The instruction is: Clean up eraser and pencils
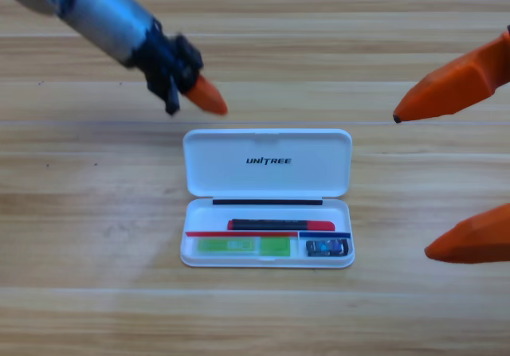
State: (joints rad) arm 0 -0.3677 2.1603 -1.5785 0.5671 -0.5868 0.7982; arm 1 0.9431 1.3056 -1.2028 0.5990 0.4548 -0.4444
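White case [268,162] lies open, lid flap toward arms; 2 pencils [280,225] and eraser [327,248] inside. Left tool [203,95] nearer lid, grip unclear; right tool [446,182] spread wide, empty.

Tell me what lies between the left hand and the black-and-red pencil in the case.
In the high view, the left hand is above the case's open white lid. Bare wood and this lid separate it from the black-and-red pencil.
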